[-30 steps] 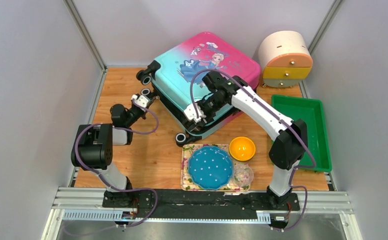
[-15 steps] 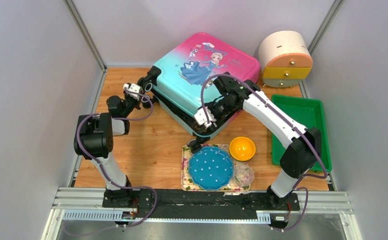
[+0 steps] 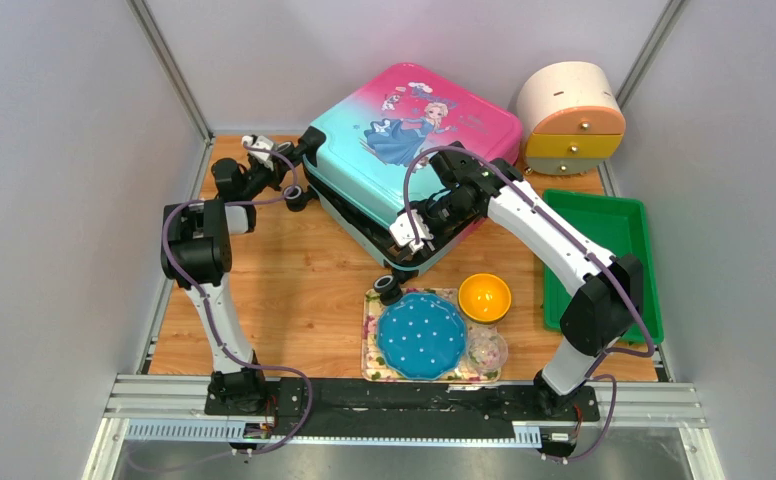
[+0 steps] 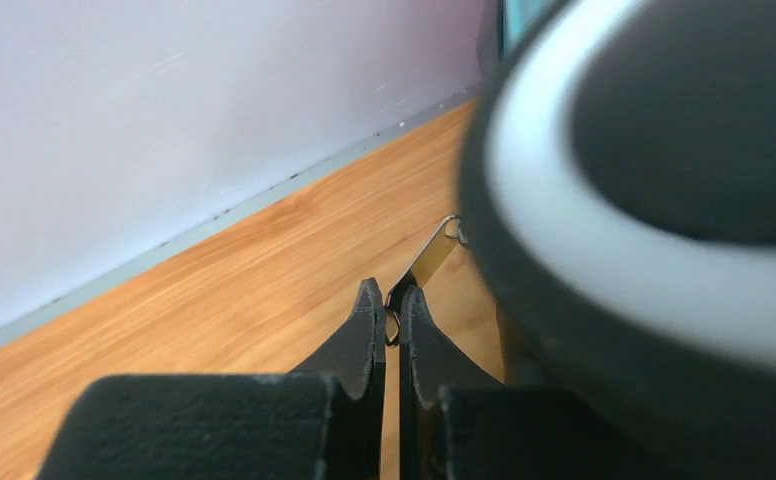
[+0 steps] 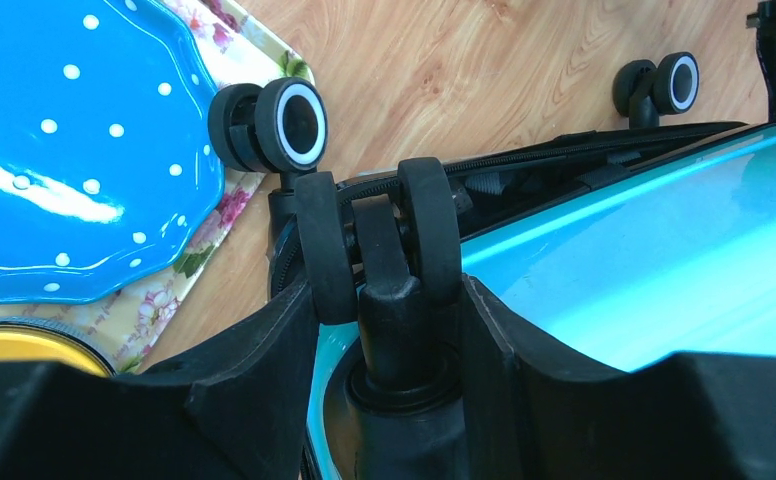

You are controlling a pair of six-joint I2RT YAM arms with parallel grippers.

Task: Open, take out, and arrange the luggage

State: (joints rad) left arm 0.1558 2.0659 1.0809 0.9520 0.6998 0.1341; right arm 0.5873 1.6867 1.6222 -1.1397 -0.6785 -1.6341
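- Luggage [image 3: 414, 130] lies flat at the back of the table [image 3: 294, 290] in the top view, with its printed lid up. Its near corner is close to a flowered mat [image 3: 372, 345] that carries a blue plate [image 3: 421, 335], and an orange bowl [image 3: 485, 297] sits on a corner of the mat. A green tray [image 3: 636, 235] and a round cabinet [image 3: 569, 110] stand to the right. The left claw [image 3: 257, 146] is at the far-left corner by the wheels, and the right claw [image 3: 409, 232] is at the near edge. The lid is not raised. Nothing on the table can be tied to the inside of the luggage.
- In the left wrist view, the fingers are pressed together on the tip of a metal zipper pull [image 4: 427, 262]. The pull runs up behind a large blurred wheel [image 4: 654, 180]. Unzipping looks to be the step in hand at this corner.
- In the right wrist view, the jaws stand partly apart but are clamped on either side of a twin wheel [image 5: 379, 235] at the corner of the turquoise shell, probably to brace the case. Along that side the seam [image 5: 524, 172] gapes, showing dark lining and parted zip teeth. A second wheel [image 5: 289, 120] rests at the edge of the mat. By this showing the opening is only partway done. Finishing the zip, lifting the lid, taking the contents out and arranging them are all left to do.
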